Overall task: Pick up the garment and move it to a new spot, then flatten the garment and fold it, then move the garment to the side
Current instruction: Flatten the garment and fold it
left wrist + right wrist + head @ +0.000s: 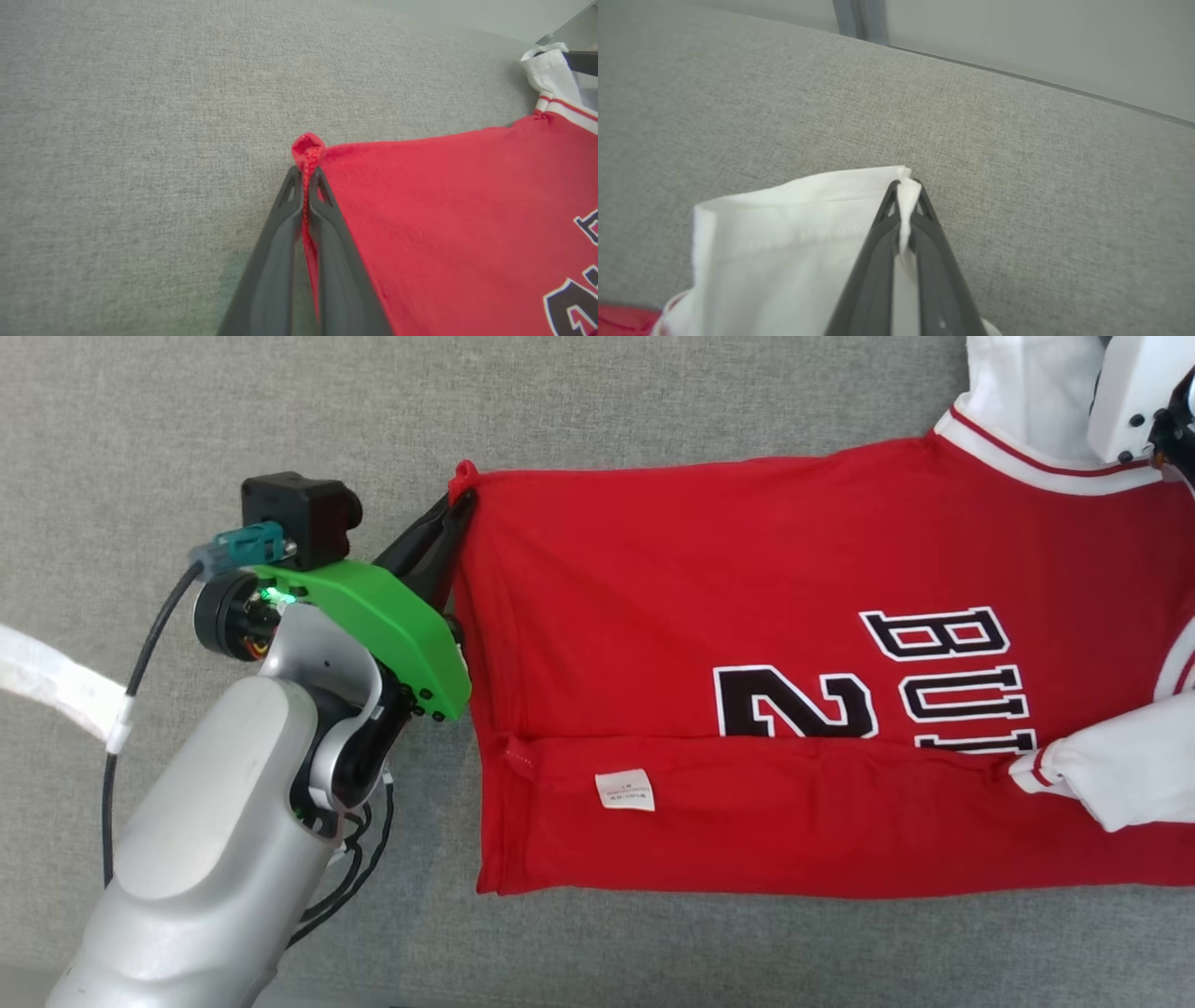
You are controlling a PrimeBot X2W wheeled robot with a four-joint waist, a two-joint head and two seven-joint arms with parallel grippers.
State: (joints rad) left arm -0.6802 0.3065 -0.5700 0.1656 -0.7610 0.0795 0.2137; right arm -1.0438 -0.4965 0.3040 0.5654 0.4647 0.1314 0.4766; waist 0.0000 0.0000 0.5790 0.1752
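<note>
The garment (747, 616) is a red jersey with white sleeves and black lettering, spread flat on the grey cushion with its lower strip folded up. My left gripper (455, 509) is shut on the garment's far hem corner, and red cloth (308, 149) bulges out past its fingertips in the left wrist view. In the right wrist view my right gripper (906, 186) is shut on the edge of the white sleeve (784, 233). That arm's white wrist (1134, 392) shows at the top right of the head view.
The grey fabric surface (280, 411) stretches all around the garment. A white strap (56, 686) and a black cable (140, 653) lie at the left by my left arm. A pale wall and a grey post (859, 18) stand behind the cushion's far edge.
</note>
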